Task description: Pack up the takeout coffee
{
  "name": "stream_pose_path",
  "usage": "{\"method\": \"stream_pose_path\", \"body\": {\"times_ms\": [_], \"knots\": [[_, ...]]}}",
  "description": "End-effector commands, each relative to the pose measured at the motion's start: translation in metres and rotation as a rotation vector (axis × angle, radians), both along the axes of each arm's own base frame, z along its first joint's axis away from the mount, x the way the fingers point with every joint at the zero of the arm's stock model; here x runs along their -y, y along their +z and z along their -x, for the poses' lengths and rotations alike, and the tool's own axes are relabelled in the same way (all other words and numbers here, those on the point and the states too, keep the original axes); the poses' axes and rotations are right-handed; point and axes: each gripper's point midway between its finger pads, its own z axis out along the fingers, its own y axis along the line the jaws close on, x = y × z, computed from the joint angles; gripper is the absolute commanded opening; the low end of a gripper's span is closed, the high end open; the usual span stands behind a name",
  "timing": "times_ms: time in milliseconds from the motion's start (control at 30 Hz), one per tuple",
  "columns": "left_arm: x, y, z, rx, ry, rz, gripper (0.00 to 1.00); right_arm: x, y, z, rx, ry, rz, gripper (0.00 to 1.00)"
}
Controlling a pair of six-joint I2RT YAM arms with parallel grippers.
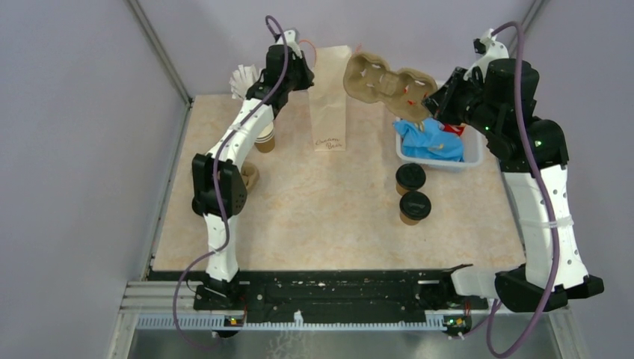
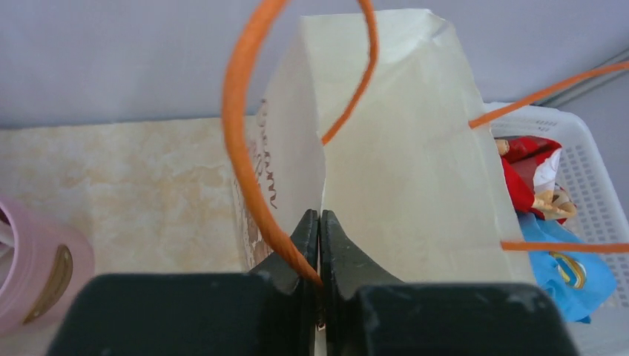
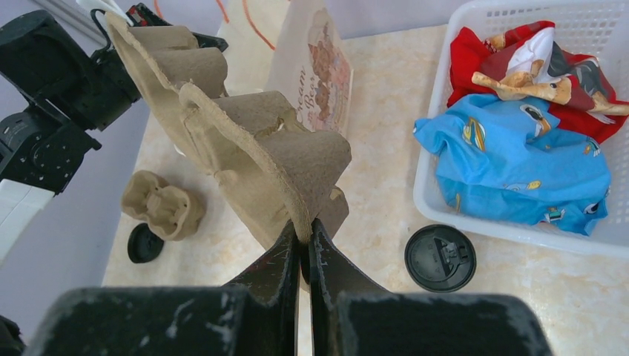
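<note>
I am pinching the top edge of the upright paper bag with my left claw, which is clenching the paper beside the orange handle. My right claw is grasping the rim of a pulp cup carrier and holding it tilted in the air near the bag's top. The farther coffee cup and the nearer coffee cup, both lidded, are standing just beside each other on the desk, in front of the white basket.
</note>
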Motion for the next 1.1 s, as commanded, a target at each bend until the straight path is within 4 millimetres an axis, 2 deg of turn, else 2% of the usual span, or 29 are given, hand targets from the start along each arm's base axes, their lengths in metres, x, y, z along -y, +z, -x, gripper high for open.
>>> {"method": "stream_pose_path", "body": {"times_ms": [0, 67, 167, 233, 300, 433, 633, 767, 900, 1067], "knots": [[0.019, 0.058, 0.006, 0.226, -0.172, -0.090, 0.00, 0.008, 0.017, 0.010, 0.047, -0.022, -0.012, 0.00], [0.025, 0.071, 0.021, 0.290, -0.272, -0.145, 0.00, 0.010, 0.016, 0.012, 0.050, -0.016, 0.006, 0.00], [0.034, 0.091, 0.055, 0.417, -0.417, -0.200, 0.00, 0.014, 0.016, 0.018, 0.059, -0.007, 0.043, 0.00], [0.028, 0.092, 0.071, 0.441, -0.422, -0.210, 0.00, 0.016, 0.017, 0.023, 0.075, 0.000, 0.063, 0.00], [0.028, 0.085, 0.091, 0.477, -0.449, -0.249, 0.00, 0.019, 0.017, 0.030, 0.095, 0.008, 0.084, 0.00], [0.030, 0.105, 0.132, 0.654, -0.416, -0.408, 0.00, 0.032, 0.015, 0.045, 0.125, -0.031, 0.098, 0.00], [0.059, 0.120, 0.180, 0.815, -0.479, -0.564, 0.00, 0.037, 0.008, 0.053, 0.114, -0.055, 0.084, 0.00], [0.066, 0.109, 0.197, 0.799, -0.483, -0.568, 0.00, 0.038, -0.001, 0.060, 0.088, -0.044, 0.102, 0.00], [0.070, 0.097, 0.214, 0.799, -0.487, -0.564, 0.00, 0.030, -0.014, 0.078, 0.064, 0.039, 0.107, 0.00], [0.075, 0.083, 0.227, 0.786, -0.508, -0.575, 0.00, 0.034, -0.036, 0.096, 0.012, 0.075, 0.154, 0.00]]}}
